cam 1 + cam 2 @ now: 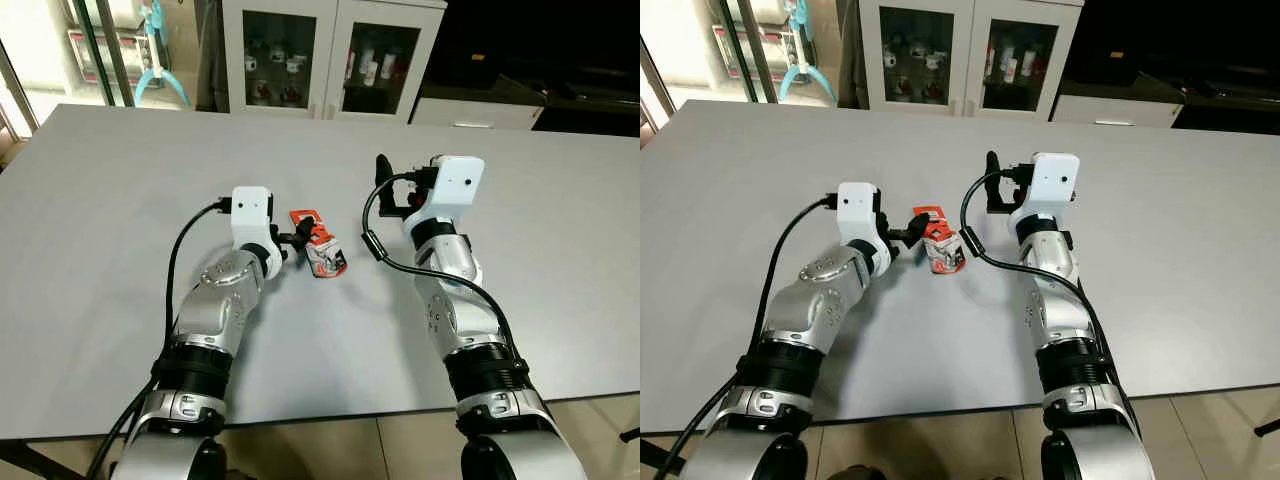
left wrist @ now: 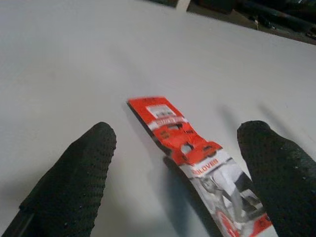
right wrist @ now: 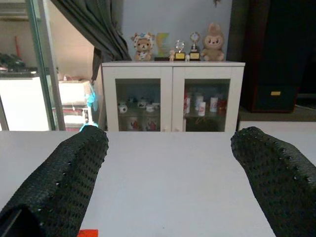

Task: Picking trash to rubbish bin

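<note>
1. We are reaching with our left end effector (image 2: pixel 177 173), its two black fingers (image 2: pixel 74 173) spread wide on either side of the red and white wrapper (image 2: pixel 197 158). In the left wrist view the wrapper is lying flat between them, and neither pad looks to be touching it yet.

2. From the head camera, the left end effector (image 1: pixel 300 240) is sitting low over the worktop (image 1: pixel 120 200) with its tips right at the wrapper (image 1: pixel 318 245), which is resting near the middle of the pale grey surface, between our two arms.

3. Our right end effector (image 3: pixel 173 173) is also standing open, empty, and raised off the worktop, pointing towards the white cabinet (image 3: pixel 173 96) beyond the far edge. It is waiting just beside the wrapper rather than working on it.

4. We judge that we are in the picking step: the approach is nearly done and the grasp is not yet made. No rubbish bin can be made out here, so the carrying part is still ahead of us.

5. The next move is calling for care, we think. The wrapper is thin and flat, so the fingers need to come down until they are pressing the surface, then close so the foil buckles up between them.

6. If we close too high, we are likely to pinch nothing, or to push the wrapper sliding away.
</note>
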Tool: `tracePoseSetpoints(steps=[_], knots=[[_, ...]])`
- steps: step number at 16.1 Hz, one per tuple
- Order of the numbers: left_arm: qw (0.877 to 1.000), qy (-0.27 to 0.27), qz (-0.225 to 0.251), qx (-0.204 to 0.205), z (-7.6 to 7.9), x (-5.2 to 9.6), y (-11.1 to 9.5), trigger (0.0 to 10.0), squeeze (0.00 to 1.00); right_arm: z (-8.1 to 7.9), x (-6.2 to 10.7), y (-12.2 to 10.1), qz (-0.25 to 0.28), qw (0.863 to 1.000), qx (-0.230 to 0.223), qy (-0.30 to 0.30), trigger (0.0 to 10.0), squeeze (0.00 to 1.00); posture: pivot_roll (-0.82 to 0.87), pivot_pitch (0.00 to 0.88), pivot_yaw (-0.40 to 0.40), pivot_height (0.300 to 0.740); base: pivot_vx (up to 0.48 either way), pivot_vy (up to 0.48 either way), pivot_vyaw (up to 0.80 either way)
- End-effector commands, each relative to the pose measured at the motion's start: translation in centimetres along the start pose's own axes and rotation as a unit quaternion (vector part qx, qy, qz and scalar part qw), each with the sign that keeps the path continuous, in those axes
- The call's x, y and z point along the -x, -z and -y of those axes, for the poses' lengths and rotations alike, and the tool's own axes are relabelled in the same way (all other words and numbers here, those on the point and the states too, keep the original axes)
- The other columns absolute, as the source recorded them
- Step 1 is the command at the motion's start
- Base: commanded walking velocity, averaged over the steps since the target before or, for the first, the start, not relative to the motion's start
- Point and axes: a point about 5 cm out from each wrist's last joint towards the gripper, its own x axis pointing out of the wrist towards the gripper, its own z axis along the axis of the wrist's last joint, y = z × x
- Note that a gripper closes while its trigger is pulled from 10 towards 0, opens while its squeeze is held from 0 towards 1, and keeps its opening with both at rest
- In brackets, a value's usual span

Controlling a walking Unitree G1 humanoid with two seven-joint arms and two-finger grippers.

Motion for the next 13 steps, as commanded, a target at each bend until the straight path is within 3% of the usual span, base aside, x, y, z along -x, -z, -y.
tracePoseSetpoints(steps=[1, 2, 9, 13], knots=[[1.000, 0.006, -0.018, 0.025, 0.5, -0.1, 0.0, 10.0, 1.00, 0.4, 0.2, 0.5, -0.015, 1.000, 0.004, 0.004, 10.0, 0.00, -0.05, 0.045, -0.093, 0.740, 0.000, 0.000, 0.00], [0.998, 0.005, -0.036, 0.043, 0.4, -0.2, 0.3, 10.0, 0.00, 0.4, 0.2, 0.6, -0.017, 1.000, 0.004, 0.003, 10.0, 0.00, -0.05, 0.044, -0.093, 0.740, 0.000, 0.000, 0.00], [0.992, 0.062, -0.081, 0.069, 1.3, -0.2, 0.7, 10.0, 0.00, -0.3, 0.4, 1.6, -0.053, 0.998, 0.019, -0.028, 10.0, 0.00, -0.05, 0.045, -0.090, 0.740, 0.000, 0.000, 0.00], [0.990, 0.058, -0.109, 0.063, 0.1, -0.5, 0.8, 10.0, 0.00, -0.5, 0.4, 1.7, -0.055, 0.998, 0.018, -0.033, 10.0, 0.00, -0.06, 0.044, -0.081, 0.740, 0.000, 0.000, 0.00]])
